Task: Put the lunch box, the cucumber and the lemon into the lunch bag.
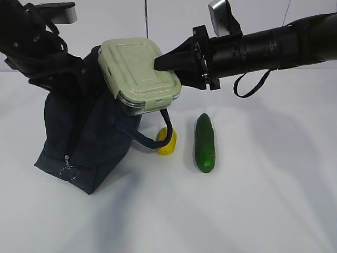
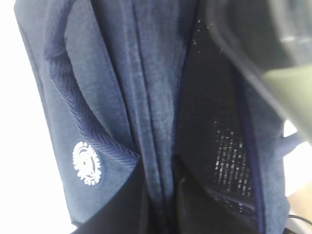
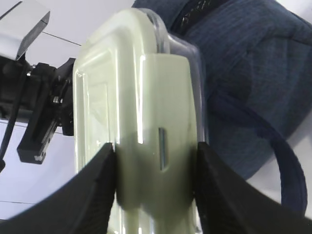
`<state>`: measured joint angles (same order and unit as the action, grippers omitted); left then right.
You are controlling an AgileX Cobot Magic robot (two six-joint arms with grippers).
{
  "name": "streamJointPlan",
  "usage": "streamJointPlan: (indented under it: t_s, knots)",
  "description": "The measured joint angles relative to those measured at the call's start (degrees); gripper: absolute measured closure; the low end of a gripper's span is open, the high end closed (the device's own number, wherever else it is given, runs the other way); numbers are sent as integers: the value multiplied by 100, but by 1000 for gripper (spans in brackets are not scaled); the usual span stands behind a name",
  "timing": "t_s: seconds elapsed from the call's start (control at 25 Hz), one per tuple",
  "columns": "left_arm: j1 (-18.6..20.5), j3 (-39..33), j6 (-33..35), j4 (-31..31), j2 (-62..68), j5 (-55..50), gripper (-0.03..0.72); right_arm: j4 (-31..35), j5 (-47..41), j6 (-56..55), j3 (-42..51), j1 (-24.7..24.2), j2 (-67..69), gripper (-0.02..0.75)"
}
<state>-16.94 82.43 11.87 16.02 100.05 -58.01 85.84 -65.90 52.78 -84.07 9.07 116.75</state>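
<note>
The lunch box [image 1: 138, 71], clear with a pale green lid, hangs tilted over the top of the navy lunch bag [image 1: 89, 142]. My right gripper [image 1: 160, 63] holds its right end, and in the right wrist view the black fingers [image 3: 97, 180] press both sides of the box [image 3: 141, 97]. My left gripper [image 2: 163, 204] is shut on a fold of the bag's upper edge [image 2: 156, 122], next to the white logo [image 2: 86, 163]. The lemon [image 1: 167, 141] lies on the table beside the bag, partly behind a handle. The cucumber [image 1: 205, 143] lies to the right of the lemon.
The bag's zipper ring pull [image 1: 68, 172] hangs at its front left corner. One loop handle [image 1: 150, 139] droops toward the lemon. The white table [image 1: 263, 200] stretches in front and to the right. The left arm [image 1: 37, 47] reaches in from the upper left.
</note>
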Motion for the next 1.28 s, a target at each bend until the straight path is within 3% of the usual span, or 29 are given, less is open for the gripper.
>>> streamJointPlan:
  t_s: [0.88,1.28]
  knots:
    - [-27,0,27,412,-367,196,669,-357,-9,-9,-24,0,185,379]
    - [-27,0,334,944,-379,151,669,-341,-9,-25,-24,0,501,379]
